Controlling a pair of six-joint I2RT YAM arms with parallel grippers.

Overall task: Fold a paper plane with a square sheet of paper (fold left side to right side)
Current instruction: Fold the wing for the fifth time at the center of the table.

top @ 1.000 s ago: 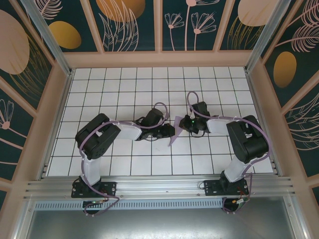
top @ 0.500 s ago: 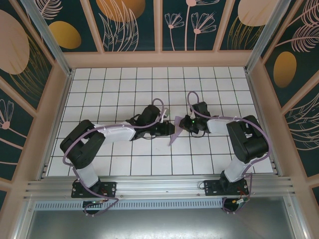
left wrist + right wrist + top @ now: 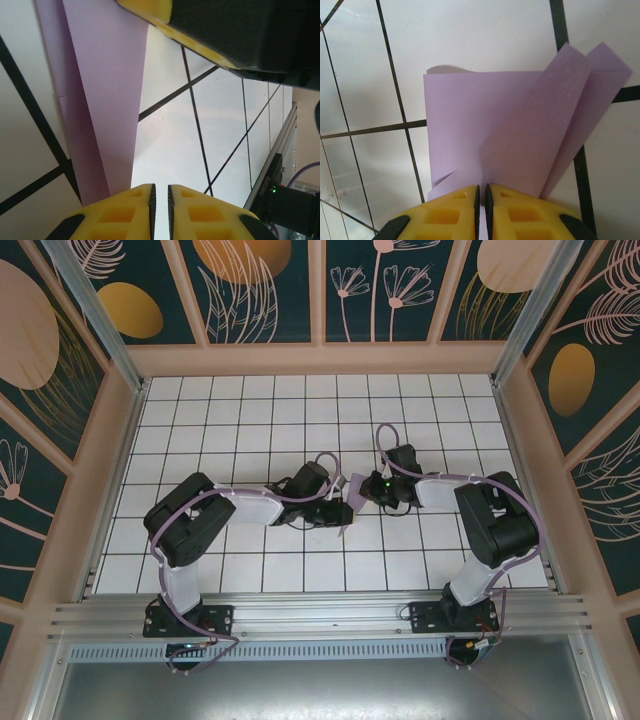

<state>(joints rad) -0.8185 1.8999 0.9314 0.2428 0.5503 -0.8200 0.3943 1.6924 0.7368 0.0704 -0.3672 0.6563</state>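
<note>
1. Right claw is slightly open over a thin, matte lavender-purple sheet of paper, which is part-folded into overlapping flaps. The sheet's lower edge disappears beneath the yellow fingers.
2. Left claw has its fingers together, leaving only a slit with no paper showing in it. The sheet runs beside and beneath one finger, and I cannot tell whether that finger is pressing on it.
3. The sheet lies near the middle of the white grid-tiled surface, a little toward the near edge and well apart from all four edges and corners.
4. What could go wrong, as I judge it:
   - The two claws sit almost nose to nose, so carrying the left side over to the right could knock one claw against the other.
   - A sideways push by the fingertips could crease the thin sheet or slide it out of place.
   - One flap's edge curls up off the surface. If it is released before it is pressed flat, it may spring open and skew the crease.
5. Open room: bare tiles reach toward the far edge and both side edges. The near edge is crowded by the arm bases and a metal rail, so movement is safest away from there.
</note>
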